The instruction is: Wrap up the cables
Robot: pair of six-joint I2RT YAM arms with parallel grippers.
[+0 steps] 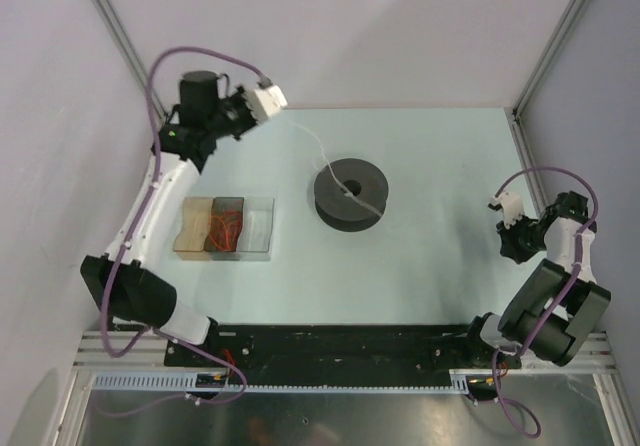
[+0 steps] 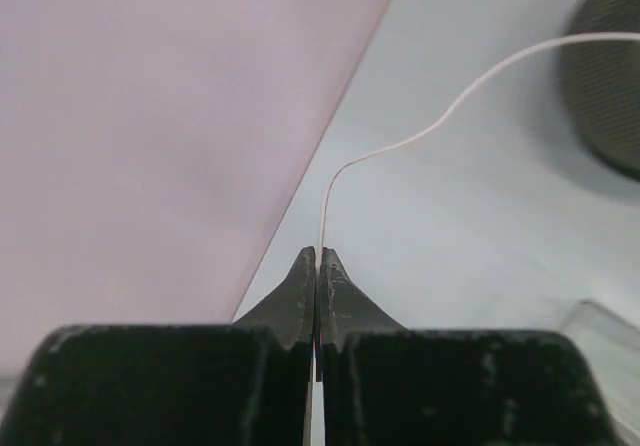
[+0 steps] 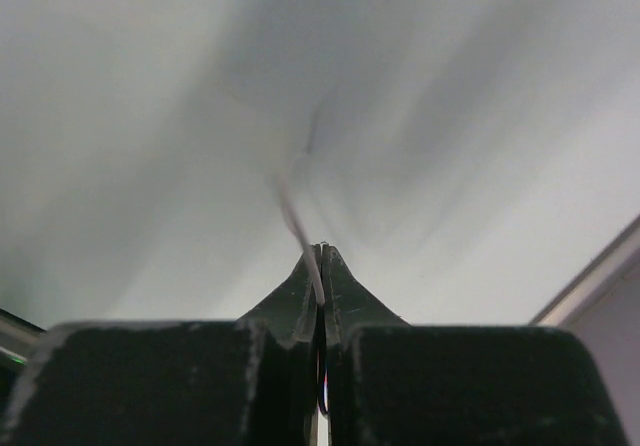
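A black spool (image 1: 366,178) lies flat mid-table. A thin white cable (image 1: 318,152) runs from it up-left to my left gripper (image 1: 283,101), which is raised near the back-left wall. In the left wrist view the left gripper (image 2: 318,256) is shut on the cable (image 2: 450,111), which curves away to the spool (image 2: 605,96). My right gripper (image 1: 495,204) is at the right side, apart from the spool. In the right wrist view the right gripper (image 3: 321,251) is shut with a blurred thin cable end (image 3: 293,216) pinched at its tips.
A clear compartment tray (image 1: 262,228) with orange and red bits stands left of the spool; its corner shows in the left wrist view (image 2: 605,328). A lilac wall (image 2: 150,116) is close on the left. A metal frame post (image 1: 545,56) stands back right.
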